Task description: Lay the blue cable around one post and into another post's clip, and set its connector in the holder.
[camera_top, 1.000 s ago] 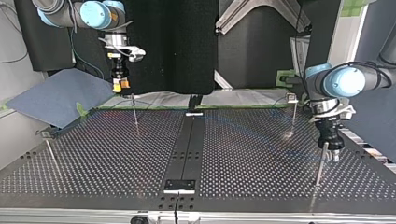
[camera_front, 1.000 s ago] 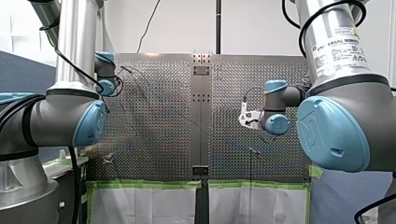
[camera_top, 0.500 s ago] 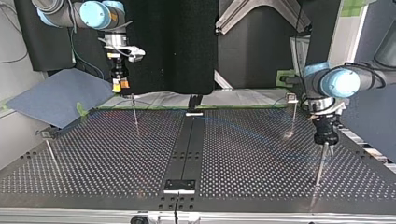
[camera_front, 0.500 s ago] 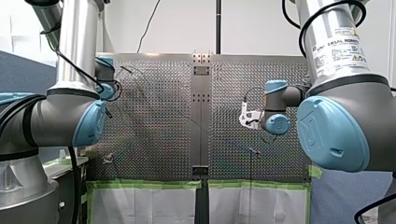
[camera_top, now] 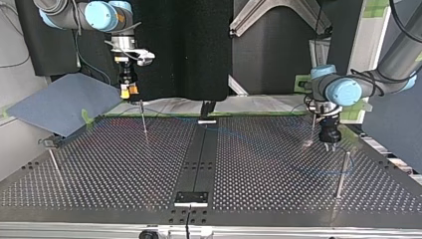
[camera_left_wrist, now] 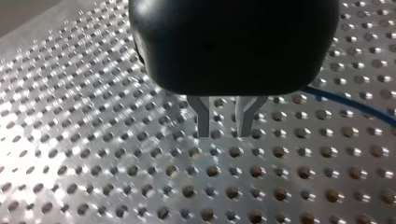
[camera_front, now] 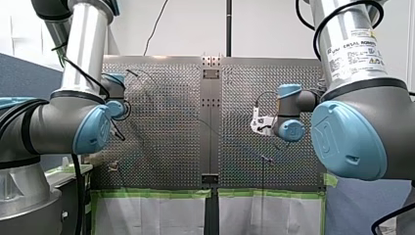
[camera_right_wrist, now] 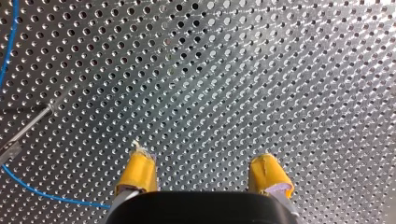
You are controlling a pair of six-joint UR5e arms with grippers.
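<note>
The thin blue cable (camera_top: 318, 172) lies on the perforated table and runs past the post (camera_top: 341, 174) at the top view's right. My left gripper (camera_top: 328, 145) hangs just above the table between that post and a clip-topped post (camera_top: 312, 118). In the left wrist view its metal fingers (camera_left_wrist: 202, 116) stand open with nothing between them, and the cable (camera_left_wrist: 355, 103) passes beside them. My right gripper (camera_top: 128, 90) hovers high over the post (camera_top: 143, 119) at the far left. Its yellow pads (camera_right_wrist: 138, 171) are open and empty, with the cable (camera_right_wrist: 42, 194) and a clip post (camera_right_wrist: 28, 129) to one side.
A black strip (camera_top: 199, 159) runs down the table's middle with a bracket (camera_top: 191, 198) at its near end and another (camera_top: 207, 120) at the far end. A fourth post (camera_top: 53, 163) stands at the top view's near left. A blue-grey sheet (camera_top: 59, 102) lies beyond the table.
My left gripper has left the near right post in the top view and moved back and to the left, toward the clip-topped post. My right arm has stayed still.
</note>
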